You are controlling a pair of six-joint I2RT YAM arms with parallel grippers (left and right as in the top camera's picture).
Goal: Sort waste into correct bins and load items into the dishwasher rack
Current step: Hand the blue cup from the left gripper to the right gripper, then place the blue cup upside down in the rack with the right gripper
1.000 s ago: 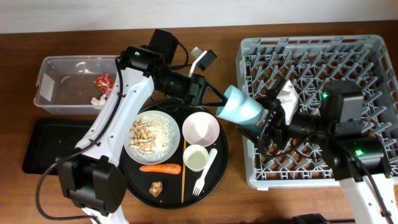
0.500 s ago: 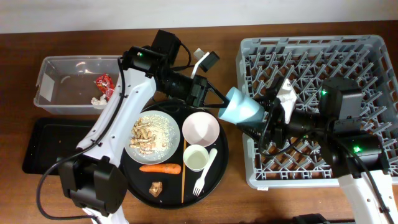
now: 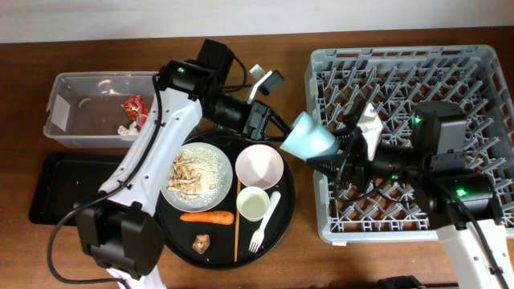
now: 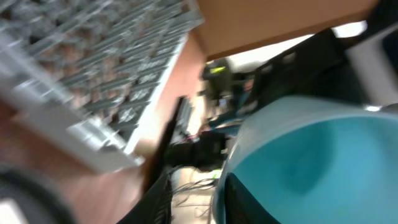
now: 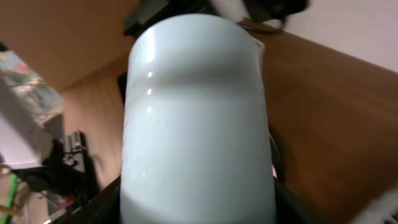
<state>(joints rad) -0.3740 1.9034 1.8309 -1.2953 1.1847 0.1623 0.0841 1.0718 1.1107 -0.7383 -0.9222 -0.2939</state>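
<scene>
Subject item: the small light-blue cup is off the tabletop, tilted in the air at the centre of the overhead frame, over the gap between the large round black tray and the left edge of the large square grey plastic dishwasher rack. The left gripper meets the cup from the left. Its wrist view is blurred and shows the cup's hollow inside, so it cannot be told whether its fingers are apart or pinching the rim. The right gripper reaches in from the rack side, and its fingers lie against both flanks of the cup, clamped on it. The rack itself holds no dishes. On the round tray sit:
- a white round plate carrying pale peanut-like scraps
- a white bowl
- a white cup
- a white plastic fork
- a thin wooden chopstick
- an orange carrot
- a small brown chunk

At upper left, the clear plastic rectangular tub contains a crinkled red wrapper. The shallow flat black rectangular tray lies just below the tub.
</scene>
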